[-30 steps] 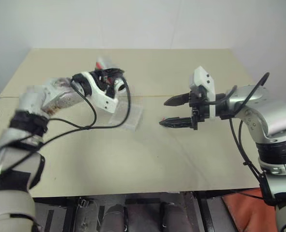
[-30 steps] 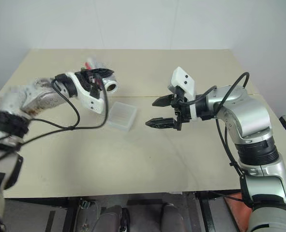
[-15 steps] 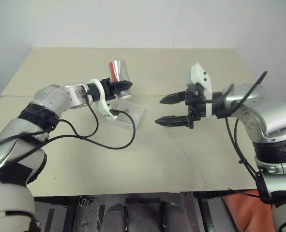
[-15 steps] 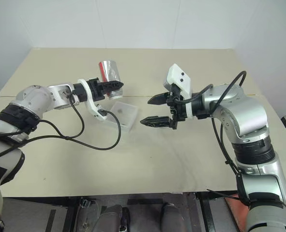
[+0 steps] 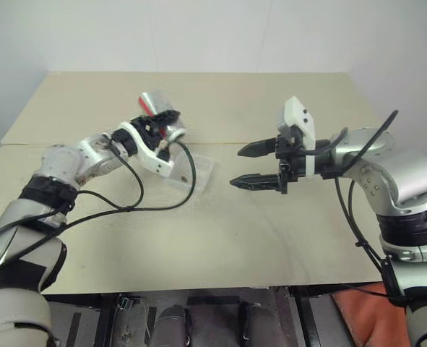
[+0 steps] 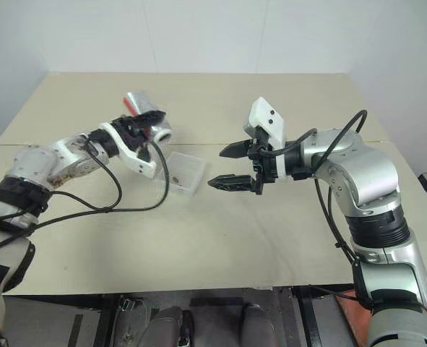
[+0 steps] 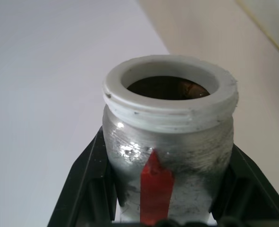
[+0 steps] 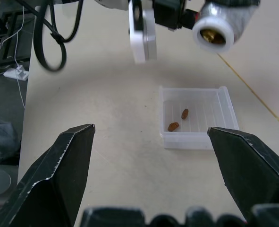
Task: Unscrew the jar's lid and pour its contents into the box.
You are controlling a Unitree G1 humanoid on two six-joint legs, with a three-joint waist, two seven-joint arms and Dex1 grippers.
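My left gripper (image 5: pixel 157 127) is shut on the jar (image 5: pixel 155 108), a silvery cylinder with a red mark. It is held tilted in the air, its open white-rimmed mouth (image 8: pixel 214 33) towards the right gripper. Brown contents (image 7: pixel 189 88) show inside the mouth. Just below and to the right lies the box (image 5: pixel 199 170), a shallow clear tray on the table, with two brown bits (image 8: pixel 179 120) in it. My right gripper (image 5: pixel 242 166) hovers to the right of the box, open with nothing in it, its fingers pointing left. The lid is out of view.
The beige table (image 5: pixel 220 238) has a seam (image 5: pixel 227 142) running across it behind the box. A black cable (image 5: pixel 191 173) from my left arm hangs in a loop over the box's left side. The table's front edge (image 5: pixel 213 289) is near my body.
My left wrist has rolled: the jar stood on end half a second ago and now lies tilted with its mouth to the right. The hand shifted slightly left. My right arm kept still.
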